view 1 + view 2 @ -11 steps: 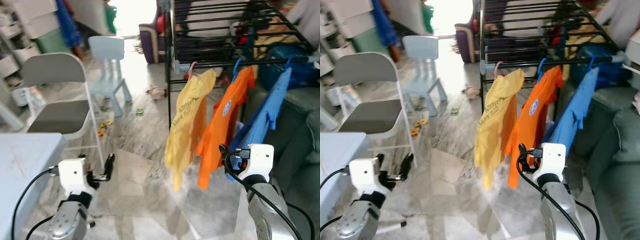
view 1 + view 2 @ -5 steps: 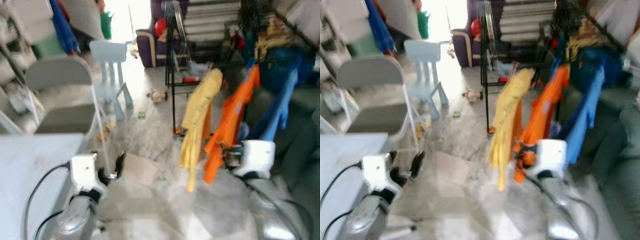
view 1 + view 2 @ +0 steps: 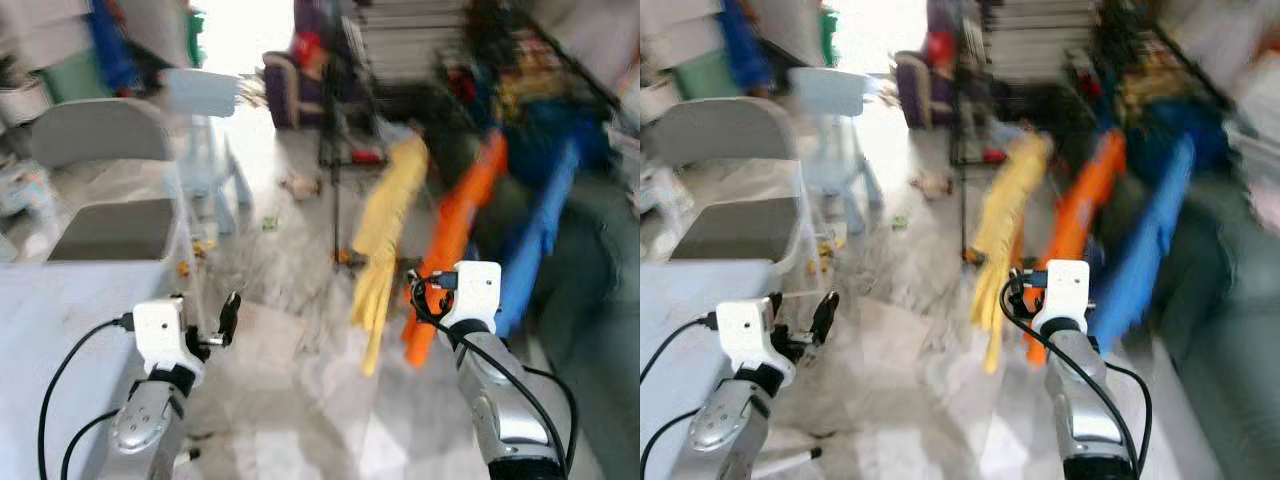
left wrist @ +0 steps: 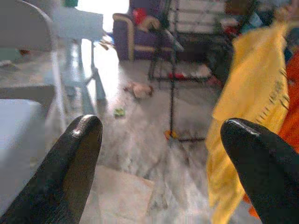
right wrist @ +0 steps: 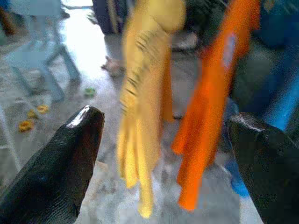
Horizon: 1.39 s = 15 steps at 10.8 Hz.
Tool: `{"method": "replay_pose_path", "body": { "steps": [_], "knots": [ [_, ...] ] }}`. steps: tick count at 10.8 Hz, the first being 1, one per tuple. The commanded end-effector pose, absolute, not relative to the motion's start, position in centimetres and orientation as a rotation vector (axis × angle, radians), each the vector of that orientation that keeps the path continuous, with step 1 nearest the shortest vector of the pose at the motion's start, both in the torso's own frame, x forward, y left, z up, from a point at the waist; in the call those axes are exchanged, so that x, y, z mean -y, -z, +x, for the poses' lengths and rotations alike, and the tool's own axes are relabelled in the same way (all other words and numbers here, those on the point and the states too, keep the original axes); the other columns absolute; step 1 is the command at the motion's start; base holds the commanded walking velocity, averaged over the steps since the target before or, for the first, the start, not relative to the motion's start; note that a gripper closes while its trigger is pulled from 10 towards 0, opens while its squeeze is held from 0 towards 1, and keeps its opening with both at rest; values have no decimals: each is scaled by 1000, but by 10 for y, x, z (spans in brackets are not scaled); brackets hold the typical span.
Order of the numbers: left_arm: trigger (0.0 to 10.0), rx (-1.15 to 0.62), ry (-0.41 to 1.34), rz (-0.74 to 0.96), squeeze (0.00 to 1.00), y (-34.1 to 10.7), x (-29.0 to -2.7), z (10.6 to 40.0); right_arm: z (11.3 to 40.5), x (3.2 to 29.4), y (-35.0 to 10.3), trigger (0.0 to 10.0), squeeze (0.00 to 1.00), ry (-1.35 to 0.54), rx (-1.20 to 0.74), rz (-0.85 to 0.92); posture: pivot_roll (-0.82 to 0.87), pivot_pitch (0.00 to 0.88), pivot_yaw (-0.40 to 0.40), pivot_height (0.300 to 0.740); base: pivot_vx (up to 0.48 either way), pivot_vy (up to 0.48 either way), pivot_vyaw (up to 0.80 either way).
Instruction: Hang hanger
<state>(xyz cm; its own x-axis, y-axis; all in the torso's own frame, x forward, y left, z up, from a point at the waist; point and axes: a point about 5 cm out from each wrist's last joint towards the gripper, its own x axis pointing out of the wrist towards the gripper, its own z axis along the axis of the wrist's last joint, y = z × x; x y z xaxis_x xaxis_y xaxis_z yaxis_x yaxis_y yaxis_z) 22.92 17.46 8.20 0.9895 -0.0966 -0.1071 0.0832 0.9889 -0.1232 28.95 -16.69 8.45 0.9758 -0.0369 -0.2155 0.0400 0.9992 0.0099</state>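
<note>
While both grippers hang empty in front of the body, the step in hand reads as travel or search, not hanging: no loose hanger can be made out in any view, and the head views are motion-blurred.

Left to right:
- pale blue-grey desk (image 3: pixel 50 310), bare where visible, at the robot's left.
- left gripper (image 3: pixel 226 318), low, just beside the desk edge; jaws spread wide, nothing between the fingertips (image 4: pixel 81 140).
- grey folding chair (image 3: pixel 100 190) and small pale blue plastic chair (image 3: pixel 205 110) behind it, on the marble floor (image 3: pixel 290 350).
- yellow shirt (image 3: pixel 385 240), orange shirt (image 3: pixel 450 240) and blue shirt (image 3: pixel 540 225) hanging in a row from the black wire drying rack (image 3: pixel 400 40). Their hangers are too blurred to resolve; the garments hang with long axes roughly vertical, collars up at the rail.
- right gripper (image 5: pixel 166 140), facing the yellow and orange shirts; jaws spread wide, empty.

Judgement: next move calls for locating a hanger to grasp, or confirming that the rack needs no more; free rail space cannot be judged through the blur.
</note>
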Motion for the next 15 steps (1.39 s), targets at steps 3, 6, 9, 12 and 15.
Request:
{"method": "replay_pose_path", "body": {
  "steps": [3, 6, 9, 12, 15],
  "knots": [
    [10000, -114, 124, -154, 0, -89, -168, 231, 290, 178, -88, 10000, 0, 86, -195, 14, -104, 0, 89, 740, 285, 0, -800],
    [10000, -114, 154, -175, 0, -95, -161, 239, 286, 188, -95, 10000, 0, 114, -175, 2, -141, 0, 109, 740, 355, 304, 0],
    [10000, -113, 152, -175, 0, -98, -161, 240, 286, 187, -93, 10000, 0, 86, -195, -14, -129, 0, 88, 740, 355, 322, 0],
    [10000, -138, 201, -163, 0, -94, -152, 236, 288, 188, -96, 10000, 0, 106, -188, -46, -137, 0, 84, 740, 451, 84, 0],
    [10000, -145, 259, -140, 0, -95, -144, 239, 287, 200, -97, 10000, 0, 174, -190, -89, -151, 0, 93, 740, 466, 0, 0]
  ]
}}
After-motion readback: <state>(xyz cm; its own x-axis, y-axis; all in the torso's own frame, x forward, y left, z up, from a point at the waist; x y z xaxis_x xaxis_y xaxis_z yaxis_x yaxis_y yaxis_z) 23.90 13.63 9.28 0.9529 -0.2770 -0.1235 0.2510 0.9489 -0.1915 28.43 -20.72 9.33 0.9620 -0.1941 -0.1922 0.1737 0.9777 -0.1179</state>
